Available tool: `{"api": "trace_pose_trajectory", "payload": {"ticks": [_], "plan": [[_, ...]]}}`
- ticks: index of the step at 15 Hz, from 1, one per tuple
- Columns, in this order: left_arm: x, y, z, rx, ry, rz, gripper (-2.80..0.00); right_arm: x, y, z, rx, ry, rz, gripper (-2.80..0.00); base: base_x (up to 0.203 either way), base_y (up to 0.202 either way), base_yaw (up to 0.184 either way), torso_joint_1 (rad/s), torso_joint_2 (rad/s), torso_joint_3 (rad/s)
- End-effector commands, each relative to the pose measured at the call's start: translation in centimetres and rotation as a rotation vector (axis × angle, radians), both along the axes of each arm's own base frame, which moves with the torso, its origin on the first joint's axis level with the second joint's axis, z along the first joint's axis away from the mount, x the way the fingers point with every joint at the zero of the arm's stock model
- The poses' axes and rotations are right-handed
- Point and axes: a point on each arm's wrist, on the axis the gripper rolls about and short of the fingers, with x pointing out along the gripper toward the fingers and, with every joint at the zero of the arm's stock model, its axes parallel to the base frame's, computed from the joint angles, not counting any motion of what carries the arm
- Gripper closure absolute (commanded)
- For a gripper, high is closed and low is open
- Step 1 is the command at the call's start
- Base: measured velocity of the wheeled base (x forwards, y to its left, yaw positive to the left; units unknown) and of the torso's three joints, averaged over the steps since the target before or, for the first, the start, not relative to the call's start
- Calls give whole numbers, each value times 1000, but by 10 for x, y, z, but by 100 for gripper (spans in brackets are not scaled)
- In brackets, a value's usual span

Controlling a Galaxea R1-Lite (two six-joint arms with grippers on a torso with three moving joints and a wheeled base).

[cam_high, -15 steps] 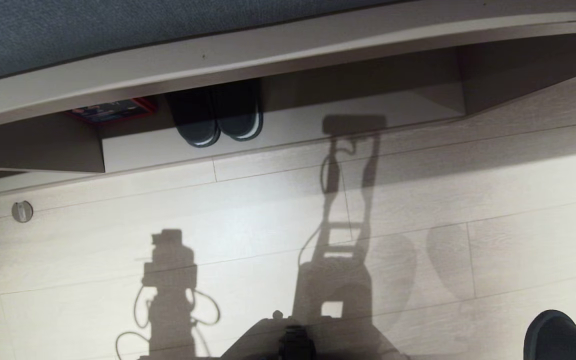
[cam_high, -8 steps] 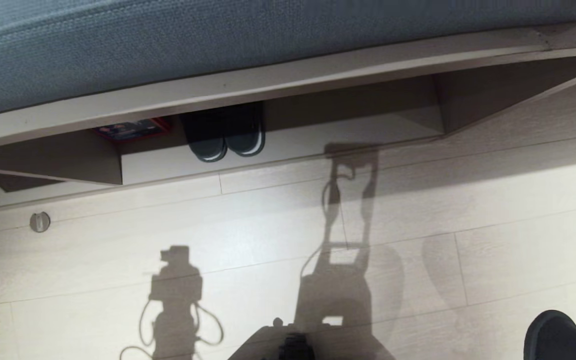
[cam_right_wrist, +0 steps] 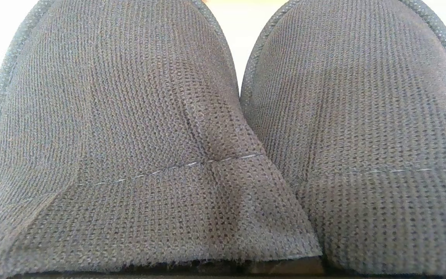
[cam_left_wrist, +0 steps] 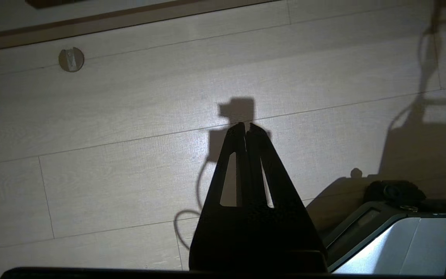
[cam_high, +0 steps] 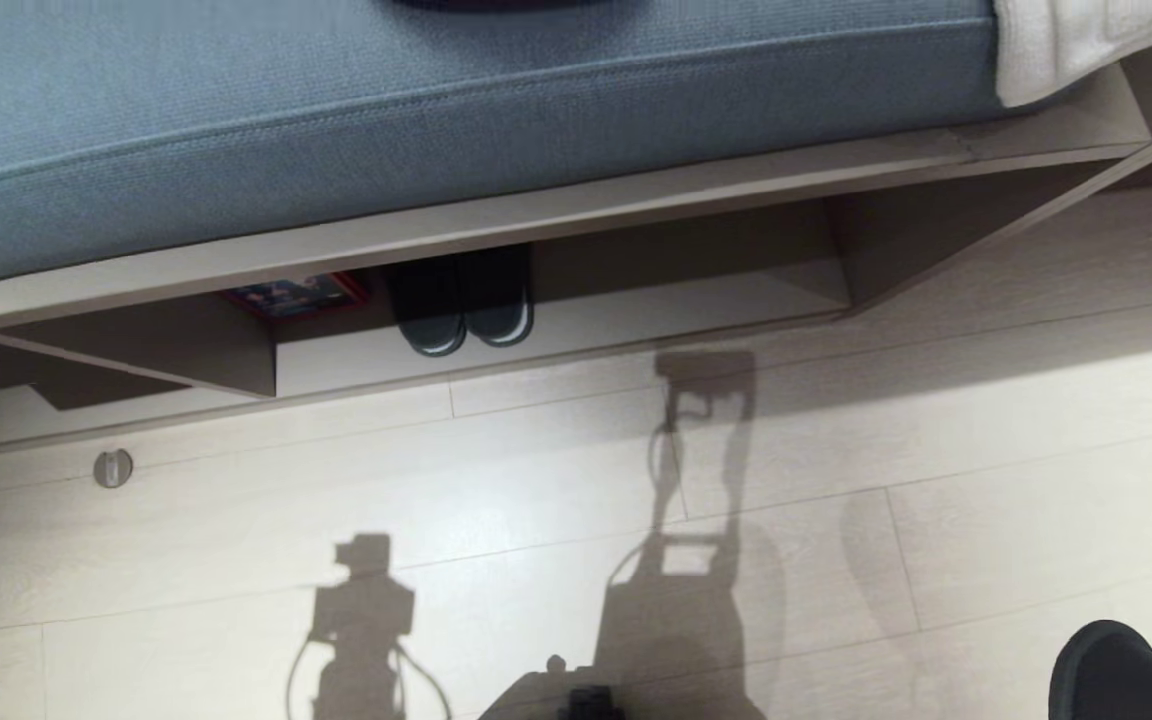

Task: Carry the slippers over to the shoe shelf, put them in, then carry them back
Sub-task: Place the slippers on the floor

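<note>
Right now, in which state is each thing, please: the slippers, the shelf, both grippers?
slippers: side by side, filling the right wrist view.
right gripper: shut, apparently on the slippers; its fingers are hidden.
left gripper: shut, empty, above the floor.
shoe shelf: holds a black pair; its right part is bare.

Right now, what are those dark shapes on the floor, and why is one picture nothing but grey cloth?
Head view: hard light casts the robot's own shadows on the pale floor. Left wrist view: the left gripper is a black silhouette, lit from behind, with glare on the boards. Right wrist view: the slippers sit so close that they fill the frame, with washed-out white behind.
</note>
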Motion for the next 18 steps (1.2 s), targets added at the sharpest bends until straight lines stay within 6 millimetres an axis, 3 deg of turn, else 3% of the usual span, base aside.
{"api": "trace_pose_trajectory", "payload": {"ticks": [1, 18], "plan": [[0, 0, 0, 0, 2, 0, 0, 0, 0, 0, -1, 0, 0, 0, 0, 0, 0, 2, 1, 212], [0, 0, 0, -2, 2, 0, 0, 0, 0, 0, 0, 0, 0, 0, 0, 0, 0, 2, 2, 200]]}}
